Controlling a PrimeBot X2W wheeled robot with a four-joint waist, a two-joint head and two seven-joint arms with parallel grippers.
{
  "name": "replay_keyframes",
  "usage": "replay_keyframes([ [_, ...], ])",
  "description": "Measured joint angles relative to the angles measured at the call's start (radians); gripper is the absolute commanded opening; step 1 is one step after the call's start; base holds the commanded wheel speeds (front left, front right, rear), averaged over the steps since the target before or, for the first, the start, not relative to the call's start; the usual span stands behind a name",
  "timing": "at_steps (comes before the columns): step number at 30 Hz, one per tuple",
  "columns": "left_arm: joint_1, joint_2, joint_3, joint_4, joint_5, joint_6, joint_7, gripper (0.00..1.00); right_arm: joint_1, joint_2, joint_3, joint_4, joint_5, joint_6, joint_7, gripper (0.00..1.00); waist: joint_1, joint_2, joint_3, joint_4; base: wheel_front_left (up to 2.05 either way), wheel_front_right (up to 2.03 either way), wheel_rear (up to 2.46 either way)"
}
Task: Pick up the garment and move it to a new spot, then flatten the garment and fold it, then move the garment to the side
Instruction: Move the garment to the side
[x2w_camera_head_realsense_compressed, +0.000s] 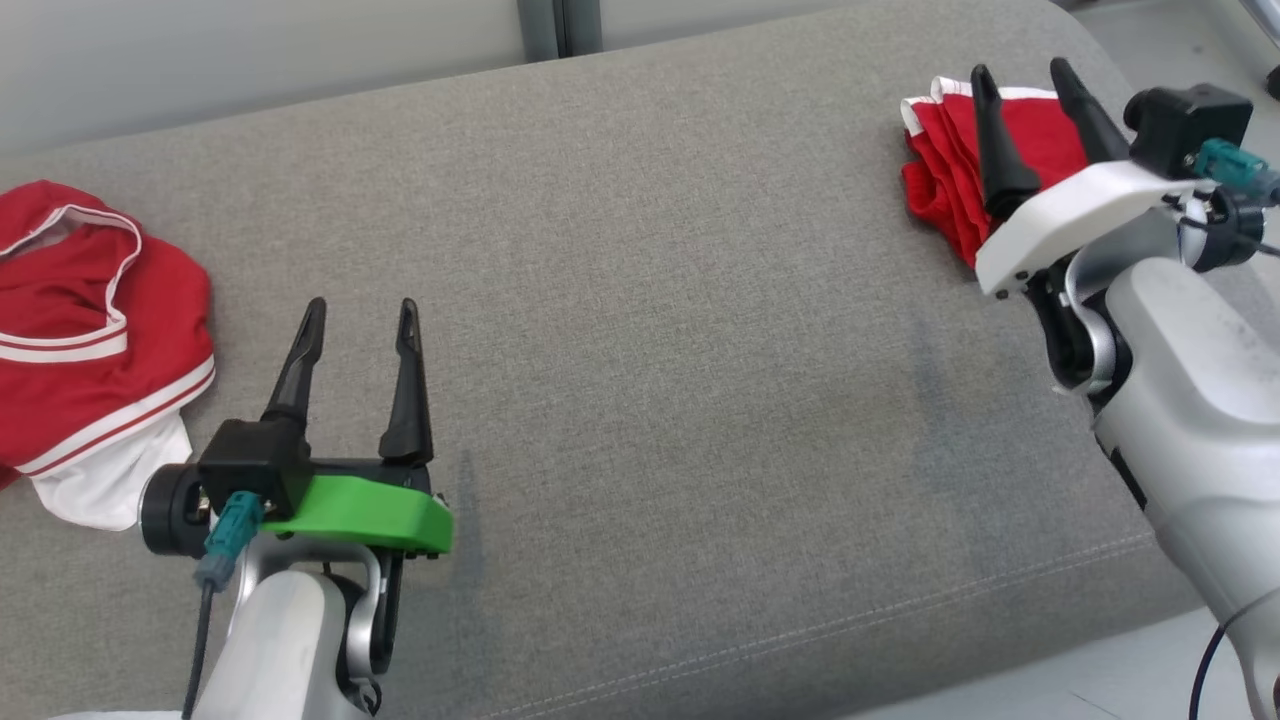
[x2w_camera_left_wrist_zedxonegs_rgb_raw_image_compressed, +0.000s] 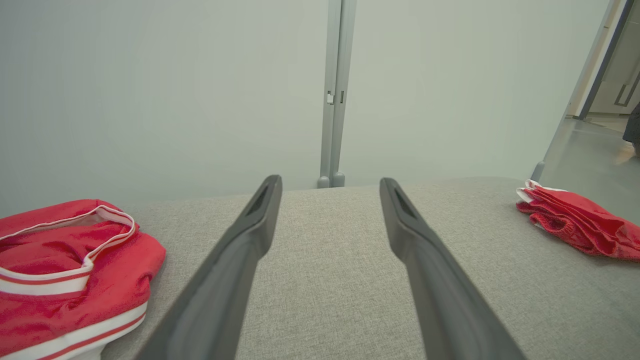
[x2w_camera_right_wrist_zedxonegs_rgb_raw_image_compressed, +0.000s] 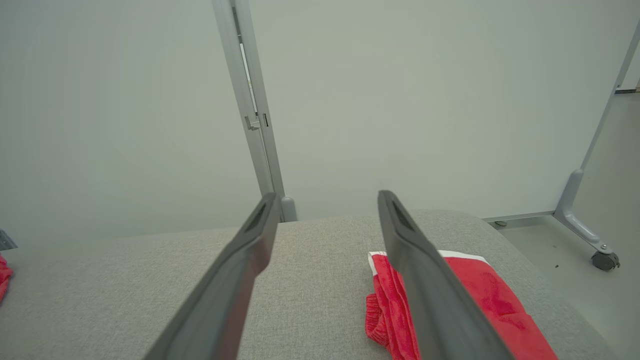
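L gripper (x2w_camera_head_realsense_compressed: 362, 305) wide, empty, near crumpled garment (x2w_camera_head_realsense_compressed: 80, 390); R gripper (x2w_camera_head_realsense_compressed: 1020, 68) wide, empty, by folded garment (x2w_camera_head_realsense_compressed: 945, 160). Grey cushion (x2w_camera_head_realsense_compressed: 650, 300).

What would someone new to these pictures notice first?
Two splashes of red on the grey cushion: a crumpled red garment with white stripes at the far left, and a folded red garment at the far right. Then the open, empty claws: the left claw beside the crumpled one, the right claw by the folded one.
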Motion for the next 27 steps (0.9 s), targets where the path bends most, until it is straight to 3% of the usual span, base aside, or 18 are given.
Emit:
replay_keyframes([
  [10, 0.087, -0.001, 0.118, -0.02, -0.011, 0.001, 0.0, 1.0, 0.198, 0.044, -0.032, -0.137, -0.065, -0.014, 0.0, 1.0, 0.0, 0.0, -0.069, 0.028, 0.0, 0.0, 0.0],
  [27, 0.234, -0.001, 0.149, -0.013, -0.044, 0.004, 0.0, 1.0, 0.436, 0.085, -0.073, -0.272, -0.162, -0.023, 0.0, 1.0, 0.0, 0.0, -0.136, 0.068, 0.0, 0.0, 0.0],
])
